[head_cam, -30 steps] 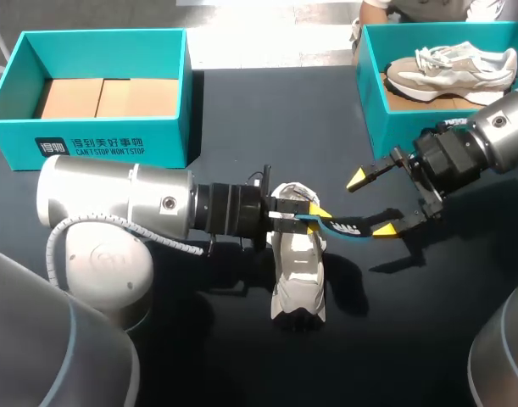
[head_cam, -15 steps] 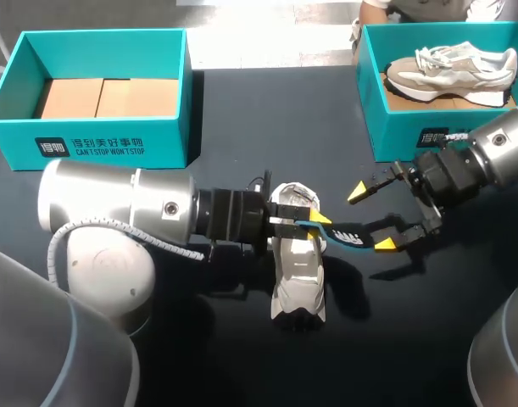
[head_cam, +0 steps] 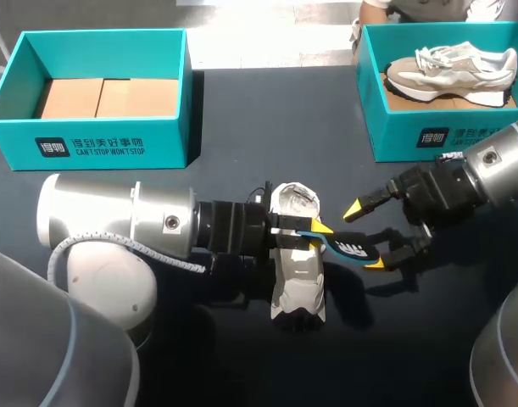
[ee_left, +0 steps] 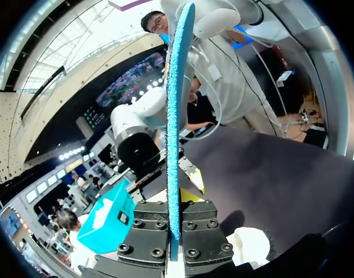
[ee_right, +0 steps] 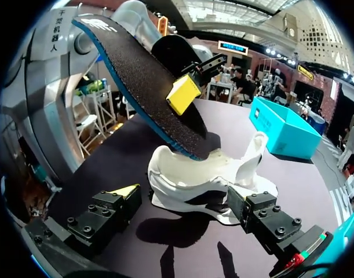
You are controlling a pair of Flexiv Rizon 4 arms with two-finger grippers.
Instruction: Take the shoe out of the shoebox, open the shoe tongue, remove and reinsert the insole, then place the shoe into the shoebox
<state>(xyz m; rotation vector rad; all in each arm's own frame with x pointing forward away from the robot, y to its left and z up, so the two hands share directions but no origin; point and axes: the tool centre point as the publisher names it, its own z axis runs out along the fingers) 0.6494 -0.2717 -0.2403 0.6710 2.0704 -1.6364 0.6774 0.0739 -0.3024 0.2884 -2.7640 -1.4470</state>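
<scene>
A white shoe (head_cam: 297,275) lies on the dark table, its opening toward the far side. Just above that opening my left gripper (head_cam: 314,229) is shut on a black insole (head_cam: 348,246) with a blue edge, which sticks out to the right. In the left wrist view the insole (ee_left: 174,116) stands edge-on between the closed fingers of the gripper (ee_left: 175,217). My right gripper (head_cam: 365,235) is open, and the insole's free end reaches in between its spread fingers. In the right wrist view the insole (ee_right: 148,81) hangs over the shoe (ee_right: 205,179), ahead of the open gripper (ee_right: 188,202).
A teal shoebox (head_cam: 169,127) with a cardboard liner stands at the far left. A second teal shoebox (head_cam: 373,102) at the far right holds a beige and white shoe (head_cam: 453,72). The right shoebox stands close behind my right arm.
My right gripper has come left and down toward the insole's free end, staying open. My left gripper has shifted slightly toward the near side with the insole and keeps its grip.
</scene>
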